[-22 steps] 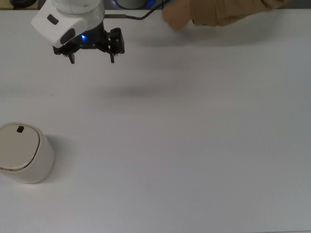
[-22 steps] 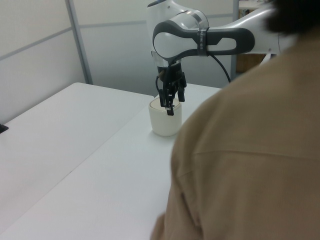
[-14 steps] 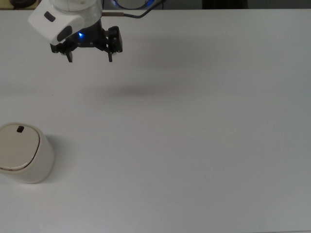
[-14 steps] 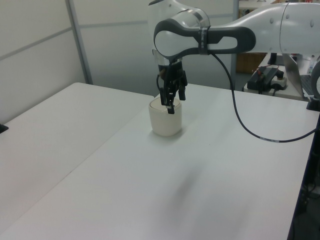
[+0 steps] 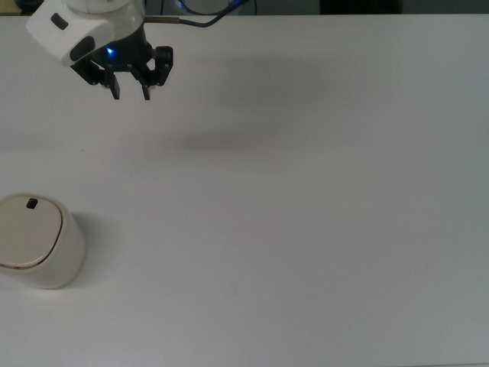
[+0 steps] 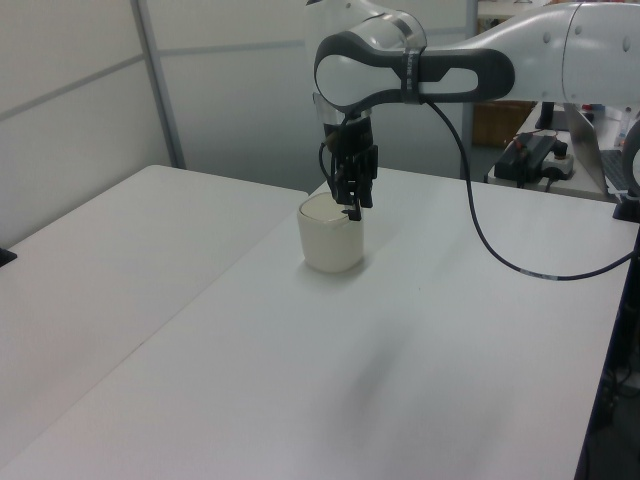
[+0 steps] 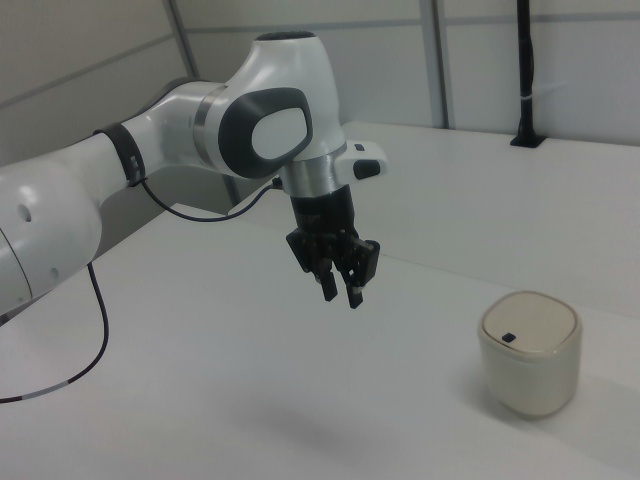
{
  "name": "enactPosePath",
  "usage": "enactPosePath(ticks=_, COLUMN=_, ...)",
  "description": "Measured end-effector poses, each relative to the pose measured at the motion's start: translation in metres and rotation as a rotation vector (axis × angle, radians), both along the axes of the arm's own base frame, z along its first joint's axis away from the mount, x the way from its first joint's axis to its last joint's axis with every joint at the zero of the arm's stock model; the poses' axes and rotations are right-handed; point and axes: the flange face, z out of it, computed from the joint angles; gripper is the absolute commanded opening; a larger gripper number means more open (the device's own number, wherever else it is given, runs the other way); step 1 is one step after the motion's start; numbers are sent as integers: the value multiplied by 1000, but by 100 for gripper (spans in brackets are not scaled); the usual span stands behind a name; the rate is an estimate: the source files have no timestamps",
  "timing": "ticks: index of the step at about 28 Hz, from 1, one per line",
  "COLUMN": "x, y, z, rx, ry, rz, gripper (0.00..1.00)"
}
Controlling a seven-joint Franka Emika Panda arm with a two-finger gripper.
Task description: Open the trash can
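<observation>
The trash can (image 5: 34,243) is a small cream-white rounded bin at the top view's lower left. Its lid lies flat and closed, with a thin golden rim line and a small black button (image 5: 31,203). It also shows in the left view (image 6: 330,240) and in the right view (image 7: 530,352). My gripper (image 5: 131,94) hangs in the air near the top view's upper left, well apart from the bin. Its fingers point down with a narrow gap and nothing between them. In the right view the gripper (image 7: 341,294) hovers above the table to the bin's left.
The white table (image 5: 306,229) spreads wide around the bin. A black cable (image 6: 480,235) trails from the arm over the table's far side. A black post (image 7: 521,70) stands on the neighbouring table, and some equipment (image 6: 535,155) sits beyond the table's edge.
A person's hand and sleeve have left both views. The gripper has shifted toward the top view's left, and its fingers have drawn much closer together.
</observation>
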Motion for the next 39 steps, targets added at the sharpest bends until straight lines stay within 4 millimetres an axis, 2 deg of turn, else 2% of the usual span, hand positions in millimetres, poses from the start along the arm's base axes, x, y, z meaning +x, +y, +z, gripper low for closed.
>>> enactPosePath(ticks=6, x=0, y=-8, z=1, rx=7, ry=-6, rz=-14, gripper=0)
enactPosePath(ticks=9, x=5, y=-17, z=5, rx=16, ry=-65, rz=-28, gripper=0)
enactPosePath(ticks=14, x=17, y=-41, z=16, rx=16, ry=-208, rz=-62, gripper=0)
enactPosePath(ticks=18, x=24, y=-59, z=13, rx=5, ry=-271, rz=-86, gripper=0)
enactPosePath(ticks=29, x=56, y=-120, z=-39, rx=-36, ry=-417, rz=-154, gripper=0)
enactPosePath(ticks=34, x=65, y=-151, z=-80, rx=-57, ry=-435, rz=-183, gripper=0)
enactPosePath(ticks=35, x=68, y=-157, z=-93, rx=-65, ry=-432, rz=-185, gripper=0)
enactPosePath(ticks=39, x=74, y=-166, z=-124, rx=-94, ry=-419, rz=-173, gripper=0)
